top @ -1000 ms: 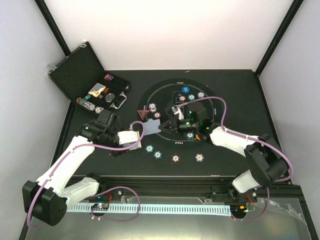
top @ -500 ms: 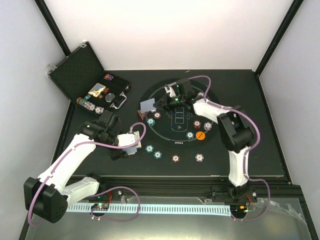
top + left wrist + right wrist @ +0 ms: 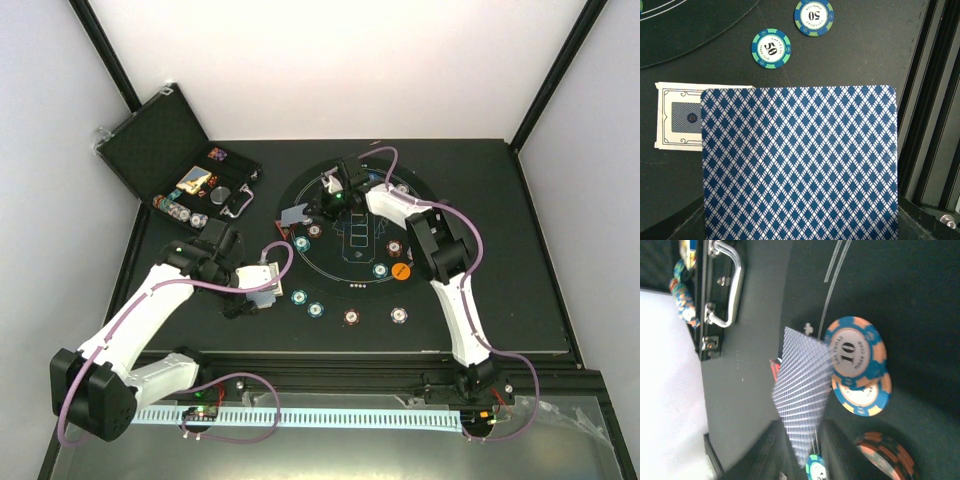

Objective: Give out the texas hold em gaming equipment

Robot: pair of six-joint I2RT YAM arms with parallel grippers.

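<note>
The card (image 3: 802,385) is a featherweight, thin, springy and slick on both faces; it will bow if squeezed hard and slip if nipped loosely, so the place to take it is a short way in from one edge, flat on both faces; that is how the right hand (image 3: 802,437) has it, its two fingers pressed together on the card's near edge; the rest fans out ahead of the hand, tilted on edge above the counter (image 3: 755,340) and not lying flat; close beside the card's far end two blue-and-orange chips (image 3: 855,352) overlap on the mat (image 3: 890,280), and a red triangle (image 3: 774,365) peeps out from behind the card on its other side; let go at this tilt it would, I judge, flutter or skid, so it wants bringing low and flat first; the chips, stiff dense discs, are best taken across the rim; the left hand (image 3: 255,285) pinches a blue card (image 3: 800,165) by its near end, so that it fills the view straight ahead and hides the fingers; whether that is one card or several I cannot tell; below and beyond it a white-bordered pack (image 3: 677,116) lies off to one side, and two teal chips (image 3: 771,48) lie farther ahead.
</note>
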